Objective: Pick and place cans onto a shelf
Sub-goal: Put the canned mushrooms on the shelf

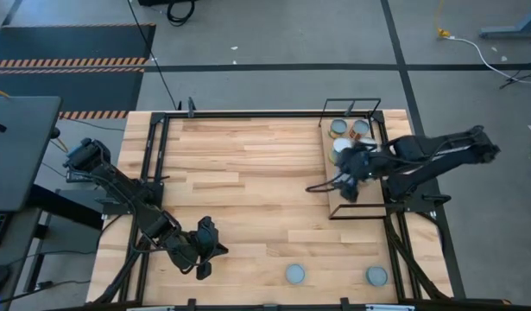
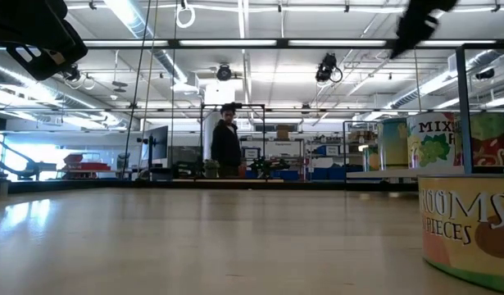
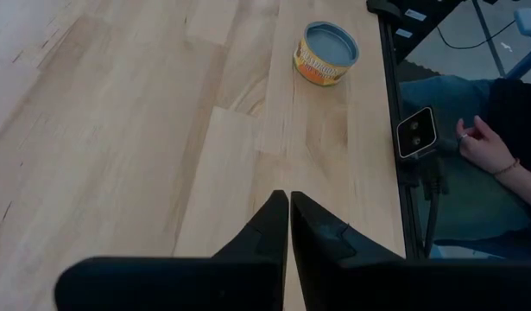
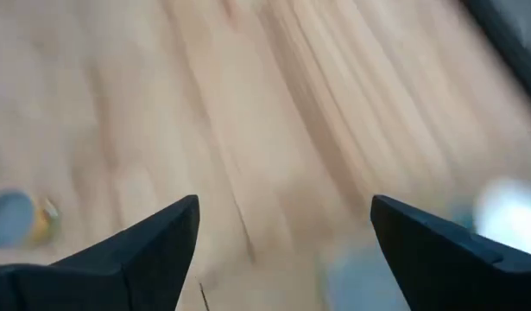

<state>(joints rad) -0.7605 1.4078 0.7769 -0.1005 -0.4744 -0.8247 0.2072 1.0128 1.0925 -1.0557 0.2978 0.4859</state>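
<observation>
Overhead arrangement: two dark arms work over a pale plank tabletop (image 1: 248, 190). The shelf (image 1: 356, 200), a narrow brown board in a black wire frame, lies along the tabletop's right side. At its far end stand at least four cans whose tops show (image 1: 338, 128), (image 1: 361, 126), (image 1: 341, 145); the right arm covers the area just beside them, so any further cans there cannot be counted. Two more cans stand loose near the tabletop's front edge, one centre-right (image 1: 295, 275) and one farther right (image 1: 376, 276), well apart from each other and from the shelf.

The right end effector (image 1: 350, 181) hangs over the shelf's middle, fingers spread wide with nothing between them; its wrist view shows both fingers apart over blurred wood. The left end effector (image 1: 203, 259) waits at the tabletop's front left, fingers pressed together and empty. Its wrist view shows a can (image 3: 325, 53) with a yellow-orange label, the writing too small to read.

The low view shows a can (image 2: 467, 225) close at right, its label reading in part "PIECES"; behind it, packaging lettered "MIX" (image 2: 436, 139). A person (image 2: 226, 142) stands in the room beyond. A person's hand (image 3: 485, 147) shows past the tabletop's edge.
</observation>
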